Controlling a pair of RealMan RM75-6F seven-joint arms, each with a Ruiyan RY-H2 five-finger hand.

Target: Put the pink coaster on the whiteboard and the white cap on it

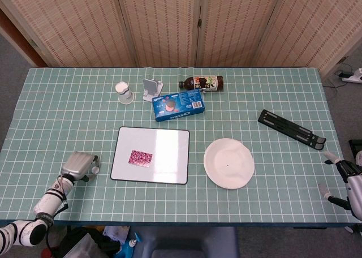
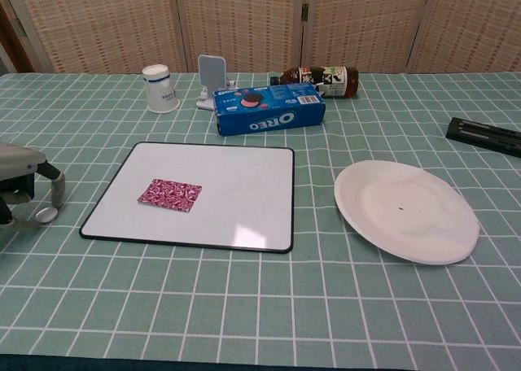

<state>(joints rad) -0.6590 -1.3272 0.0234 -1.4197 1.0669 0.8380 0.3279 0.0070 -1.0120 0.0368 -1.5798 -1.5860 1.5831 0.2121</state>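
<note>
Both hands are at the near edge of the desk [image 1: 271,156], one at each end, the left low and the right raised. The left hand [image 1: 78,164] is at about 8 o'clock of the desk in the head view. Its fingers [image 2: 55,190] curve downward with their tips close to the cloth, and a small white round thing, probably the white cap [image 2: 46,216], lies just under them. I cannot tell if the fingers grip it or only touch it. The right hand [image 1: 346,184] is at about 4 o'clock, half out of the head view and not seen in the chest view; its dark fingers are spread apart and hold nothing.

Just beside the left hand, toward 3 o'clock, lies the whiteboard [image 1: 164,142], flat on the green checked cloth. The pink coaster [image 1: 141,158] is on it, in the near left part of the board.

Further toward 3 o'clock is a white plate [image 1: 228,163]. Beyond the whiteboard, toward 12 o'clock, are a blue Oreo box [image 1: 179,104], a dark bottle [image 1: 201,83] on its side, a white phone stand [image 1: 151,89] and a paper cup [image 1: 124,93] turned upside down. One black folded stand [image 1: 291,128] lies at about 2 o'clock.
</note>
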